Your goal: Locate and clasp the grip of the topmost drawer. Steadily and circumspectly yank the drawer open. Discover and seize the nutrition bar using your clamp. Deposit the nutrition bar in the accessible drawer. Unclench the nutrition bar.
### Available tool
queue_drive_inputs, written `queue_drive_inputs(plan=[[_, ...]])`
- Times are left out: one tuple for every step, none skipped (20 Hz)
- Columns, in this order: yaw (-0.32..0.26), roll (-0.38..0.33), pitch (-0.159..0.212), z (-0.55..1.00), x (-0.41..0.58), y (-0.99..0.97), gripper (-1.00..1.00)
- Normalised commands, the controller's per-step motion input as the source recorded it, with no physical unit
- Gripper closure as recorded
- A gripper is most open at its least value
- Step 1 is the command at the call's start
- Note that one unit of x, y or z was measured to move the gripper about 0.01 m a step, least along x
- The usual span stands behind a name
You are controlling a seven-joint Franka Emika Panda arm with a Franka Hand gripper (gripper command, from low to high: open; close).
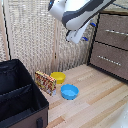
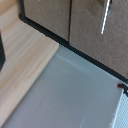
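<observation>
Nearest the lens, a black fabric bin (image 1: pixel 20 97) is occupying one desk (image 1: pixel 95 100) corner; beside it the nutrition bar (image 1: pixel 45 82), a flat speckled packet, is leaning upright by yellow (image 1: pixel 58 77) and blue (image 1: pixel 69 91) bowls. Clamp (image 1: pixel 87 31) is hanging high near the closed topmost drawer (image 1: pixel 114 30), probably approaching its silver handle (image 1: pixel 116 32); its jaws are apart

Arm (image 1: pixel 75 12) white with dark band; clamp (image 1: pixel 86 31) light grey, fingertips (image 1: pixel 92 24) blue; drawers (image 1: pixel 112 30) grey-brown, dark frame, silver handles (image 1: pixel 116 32); bar (image 1: pixel 45 81) red-orange, yellow speckles; one bowl (image 1: pixel 58 77) yellow, other bowl (image 1: pixel 69 91) blue; box (image 1: pixel 20 95) black; floor (image 1: pixel 95 100) pale wood planks; screen (image 1: pixel 35 35) beige woven; wrist view: drawer fronts (image 2: pixel 75 20) grey-brown weave, floor (image 2: pixel 22 55) pale wood, sheet (image 2: pixel 75 95) grey.
</observation>
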Motion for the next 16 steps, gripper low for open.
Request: queue_drive_inputs(plan=[[0.0, -0.141, 0.0, 0.09, 0.0, -0.83, -1.0], [0.007, -0.151, 0.0, 0.08, 0.0, -0.83, -1.0], [0.025, -0.164, -0.007, 0.03, 0.0, -0.83, -1.0], [0.031, -0.167, 0.0, 0.0, 0.0, -0.82, -1.0], [0.032, -0.169, -0.002, 0.01, 0.0, -0.81, -1.0], [0.031, -0.179, -0.002, 0.01, 0.0, -0.79, -1.0], [0.035, -0.194, 0.0, 0.01, 0.0, -0.76, -1.0], [0.039, -0.205, -0.005, 0.02, 0.0, -0.73, -1.0], [0.055, -0.204, -0.007, 0.0, 0.0, -0.7, -1.0], [0.095, -0.2, -0.012, 0.0, 0.0, -0.63, -1.0], [0.124, -0.183, -0.002, 0.0, 0.0, -0.6, -1.0], [0.148, -0.181, 0.0, 0.0, 0.0, -0.55, -1.0], [0.16, -0.172, 0.0, 0.0, 0.0, -0.54, -1.0], [0.155, -0.194, 0.0, -0.01, -0.043, -0.51, -1.0], [0.142, -0.213, 0.0, -0.01, -0.094, -0.49, -1.0], [0.123, -0.235, 0.0, 0.0, -0.137, -0.49, -1.0]])
